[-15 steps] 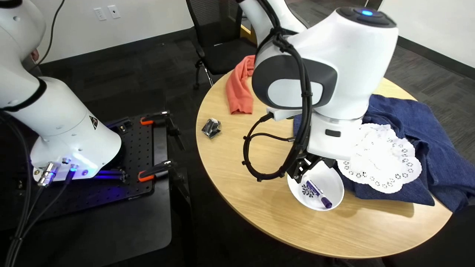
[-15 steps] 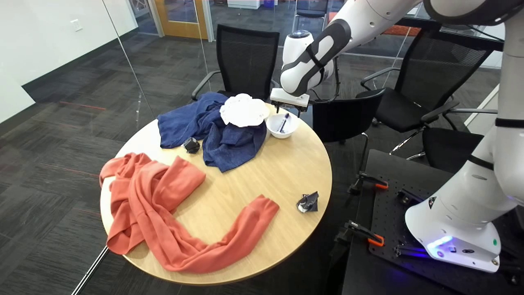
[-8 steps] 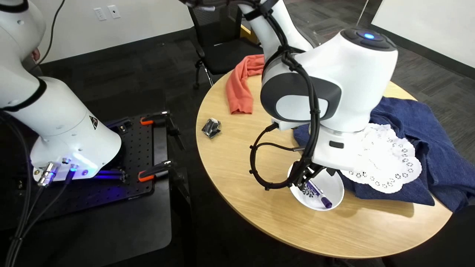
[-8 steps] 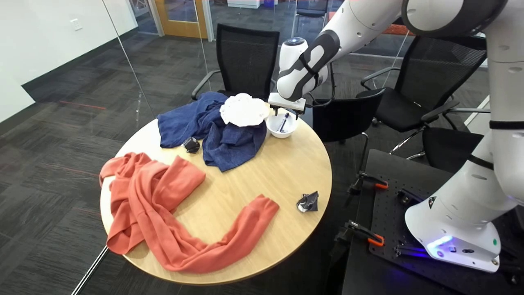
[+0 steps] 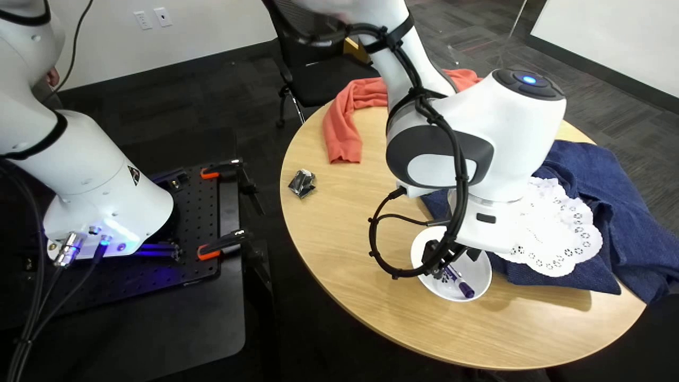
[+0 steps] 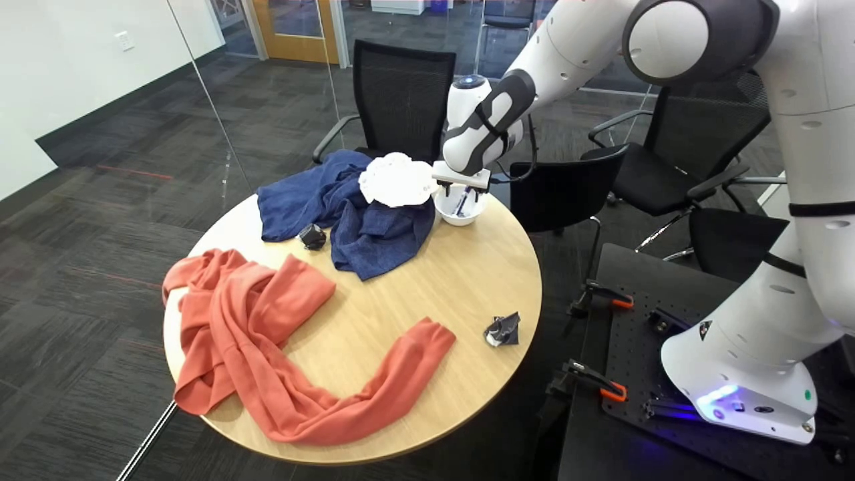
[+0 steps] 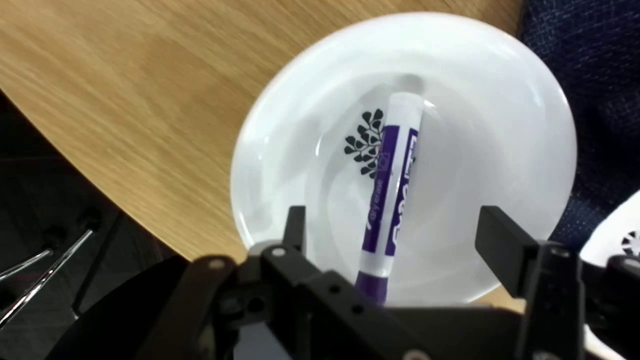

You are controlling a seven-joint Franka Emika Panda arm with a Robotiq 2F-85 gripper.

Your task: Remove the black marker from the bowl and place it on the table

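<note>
Holding the gripper [image 7: 395, 225] spread wide over the white bowl [image 7: 530, 130], clear on both sides of the purple-and-white marker [image 7: 389, 197] lying inside it at mid-frame in the wrist view. Showing wooden table [image 7: 150, 115] at upper left, dark blue cloth [image 7: 595, 100] at upper right.

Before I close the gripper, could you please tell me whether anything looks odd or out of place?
The marker in the bowl is purple and white, though the task names a black one. A crumpled dark object, perhaps a wrapper, lies near the edge of the table like litter. I see no spill or damage.
</note>
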